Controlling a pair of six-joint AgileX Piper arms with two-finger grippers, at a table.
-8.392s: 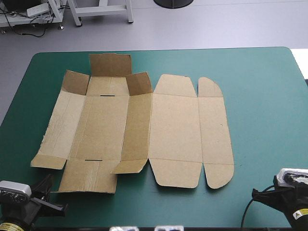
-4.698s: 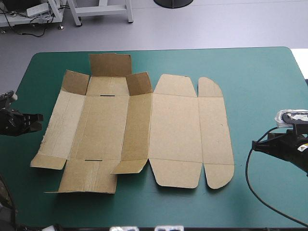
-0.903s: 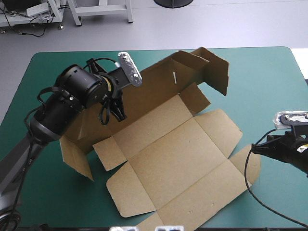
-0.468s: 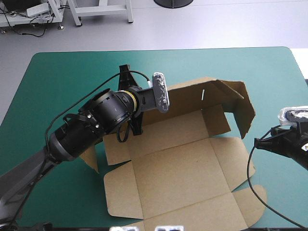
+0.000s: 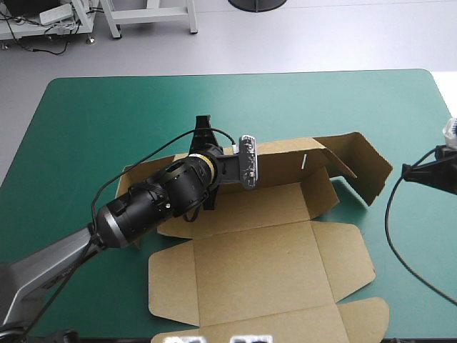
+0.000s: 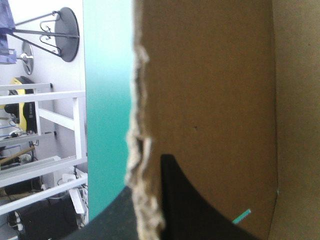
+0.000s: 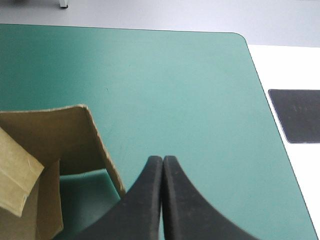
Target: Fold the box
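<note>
Overhead, the teal-green worktop (image 5: 343,100) fills the frame. On it lies the box (image 5: 257,264), a cut sheet of plain brown board spreading from the centre to the lower edge. The near panels lie flat, with one rounded flap at lower right. The far strip stands up as a long wall across the middle, its right end bent out toward the right of the frame. The left arm (image 5: 150,207) stretches from lower left to that wall.

Only the left wrist view shows the hold. The left gripper (image 6: 150,180) has its black fingers (image 6: 180,205) pinched on the wall's frayed, fibrous edge, one on each side.

In the right wrist view, the right gripper (image 7: 163,165) has its fingers pressed together in a pointed arch, holding nothing. A raised corner of board stands just beside it.
</note>
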